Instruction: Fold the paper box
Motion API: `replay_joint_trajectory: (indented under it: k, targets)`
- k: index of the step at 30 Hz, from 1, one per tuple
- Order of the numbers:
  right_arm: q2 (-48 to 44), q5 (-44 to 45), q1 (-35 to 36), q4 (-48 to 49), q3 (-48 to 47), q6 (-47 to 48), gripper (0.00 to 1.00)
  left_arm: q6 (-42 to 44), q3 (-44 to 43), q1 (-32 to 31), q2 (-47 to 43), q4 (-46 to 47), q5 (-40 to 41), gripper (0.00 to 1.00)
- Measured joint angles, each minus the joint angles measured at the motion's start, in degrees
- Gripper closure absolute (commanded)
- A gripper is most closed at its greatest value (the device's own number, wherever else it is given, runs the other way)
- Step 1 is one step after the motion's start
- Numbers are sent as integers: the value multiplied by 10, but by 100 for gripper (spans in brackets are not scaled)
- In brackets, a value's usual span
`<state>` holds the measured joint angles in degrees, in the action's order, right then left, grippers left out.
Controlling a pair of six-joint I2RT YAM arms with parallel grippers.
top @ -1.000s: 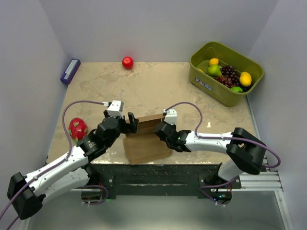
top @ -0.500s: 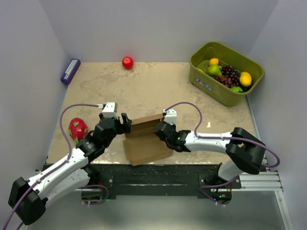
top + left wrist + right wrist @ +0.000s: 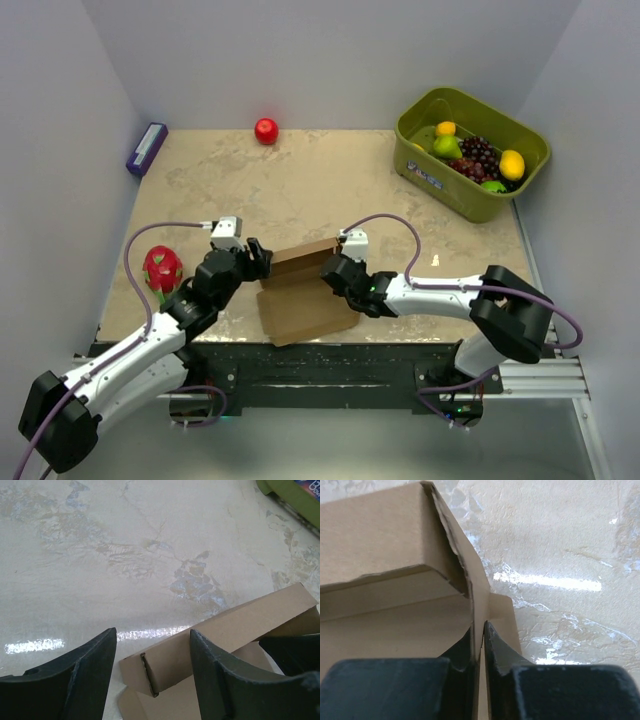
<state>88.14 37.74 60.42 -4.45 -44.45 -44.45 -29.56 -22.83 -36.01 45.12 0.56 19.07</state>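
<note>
The paper box [image 3: 300, 292] is a brown cardboard sheet lying near the table's front edge, with its far wall folded upright. My left gripper [image 3: 256, 260] is open at the box's left end. In the left wrist view the left corner of the upright wall [image 3: 165, 662] sits between its two fingers [image 3: 85, 675], and neither finger touches it. My right gripper [image 3: 333, 270] is at the box's right end. In the right wrist view it [image 3: 479, 630] is shut on the thin right side panel of the paper box [image 3: 385, 555], just below the folded corner.
An olive-green bin [image 3: 425, 168] with fruit stands at the back right; its corner [image 3: 292, 492] shows in the left wrist view. A red apple [image 3: 266, 130] lies at the back, a purple-blue box [image 3: 146, 148] at the back left, and a dragon fruit [image 3: 162, 268] left of my left arm.
My left gripper has drawn back a little to the left from the box's left end, and its jaws have narrowed. The right gripper and the box have stayed in place.
</note>
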Motion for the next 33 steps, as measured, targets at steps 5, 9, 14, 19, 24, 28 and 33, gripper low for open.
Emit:
replay_joint_trajectory:
  k: [5, 9, 14, 19, 24, 28, 33]
  targets:
    - [1, -29, 0, -25, 7, -1, 47, -5, 22, 0, -7, 32, -5, 39]
    - [-19, -43, 0, -40, 16, 9, 26, -4, 30, 1, -6, 49, -5, 40]
    - [-127, -54, 0, -47, 45, 35, 17, 6, 31, 3, -2, 59, -5, 40]
    - [-258, -63, -30, -44, 75, 59, 21, 14, 31, 3, 0, 63, -6, 41]
    - [-295, -88, -130, -25, 102, 86, 21, 17, 31, 3, 0, 64, -7, 41]
    - [-261, -106, -149, 0, 127, 113, 24, 22, 31, 3, 0, 66, -7, 41]
    - [-205, -147, -154, 62, 154, 134, 23, 24, 33, 3, 0, 68, -9, 41]
